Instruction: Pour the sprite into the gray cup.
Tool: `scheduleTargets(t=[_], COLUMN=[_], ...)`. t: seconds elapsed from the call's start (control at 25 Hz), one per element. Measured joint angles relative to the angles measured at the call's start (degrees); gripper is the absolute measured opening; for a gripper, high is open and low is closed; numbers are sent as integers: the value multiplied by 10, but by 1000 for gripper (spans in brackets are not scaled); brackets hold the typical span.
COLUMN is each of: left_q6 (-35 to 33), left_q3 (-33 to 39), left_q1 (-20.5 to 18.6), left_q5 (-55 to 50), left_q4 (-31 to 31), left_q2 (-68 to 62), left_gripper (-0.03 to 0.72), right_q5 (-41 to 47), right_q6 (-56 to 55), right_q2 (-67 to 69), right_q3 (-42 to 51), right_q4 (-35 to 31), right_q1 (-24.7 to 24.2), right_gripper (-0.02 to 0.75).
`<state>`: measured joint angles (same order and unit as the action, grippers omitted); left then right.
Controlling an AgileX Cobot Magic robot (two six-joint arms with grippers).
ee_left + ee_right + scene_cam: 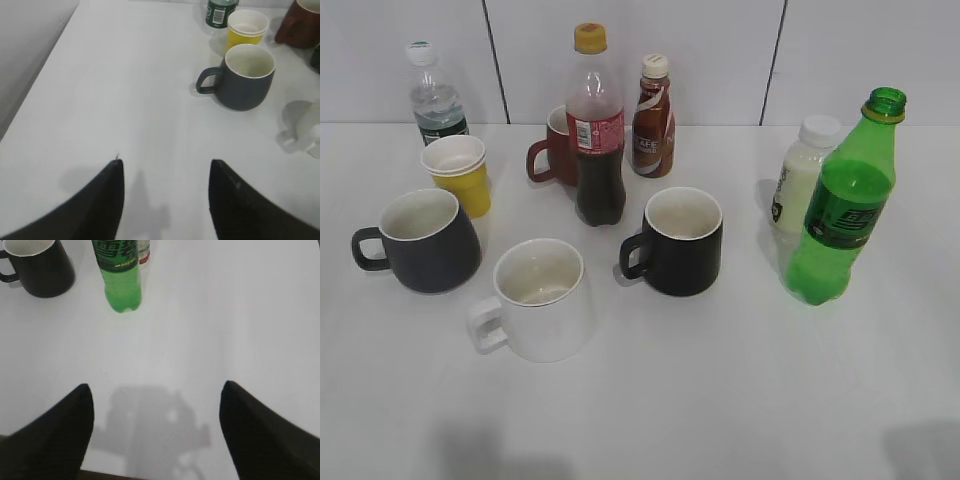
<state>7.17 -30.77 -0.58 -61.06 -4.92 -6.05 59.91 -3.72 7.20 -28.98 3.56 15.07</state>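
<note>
Five bottles stand on the white bench (720, 400): the sprite (844, 205) at the right, capped and upright; a white bottle (800, 178) just behind it on its left; a red-labelled cola bottle (595, 130) with a yellow cap in the middle; a brown drink bottle (652, 118) just beside the cola; and a clear water bottle (435, 95) at the back left. Four mugs are there: the gray cup (423, 241) at the left, handle pointing left; a white mug (537, 301) in front; a black mug (678, 240) in the centre; and a dark red mug (555, 150), mostly hidden behind the cola. One stack of paper cups (460, 172), white in yellow, sits behind the gray cup; how many are nested I cannot tell.

Neither arm appears in the exterior view. In the left wrist view, the left claw (166, 195) is spread wide with nothing between its tips, well short of the gray cup (245, 77); the white mug is cut off at the right edge. In the right wrist view, the right claw (157, 425) is likewise wide open and holds nothing, with the sprite (120, 275) well ahead, its top out of frame.
</note>
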Motion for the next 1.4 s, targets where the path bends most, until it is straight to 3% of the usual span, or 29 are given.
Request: scheduleTargets(t=[0.36,0.76,1.4], left_q6=[-7,-8,-8], left_q3=[0,0,0], left_q1=[0,3,3], left_q5=[5,7,7], left_q4=[5,7,7], left_q2=[2,64,64], left_gripper=[406,372,343], right_q5=[-3,-5,-5], right_q6=[0,0,0], right_q2=[0,-70,-77], right_q3=[0,1,1], right_q4=[0,-5,-9], right_q1=[-4,-75,-80], right_gripper=[582,582,582])
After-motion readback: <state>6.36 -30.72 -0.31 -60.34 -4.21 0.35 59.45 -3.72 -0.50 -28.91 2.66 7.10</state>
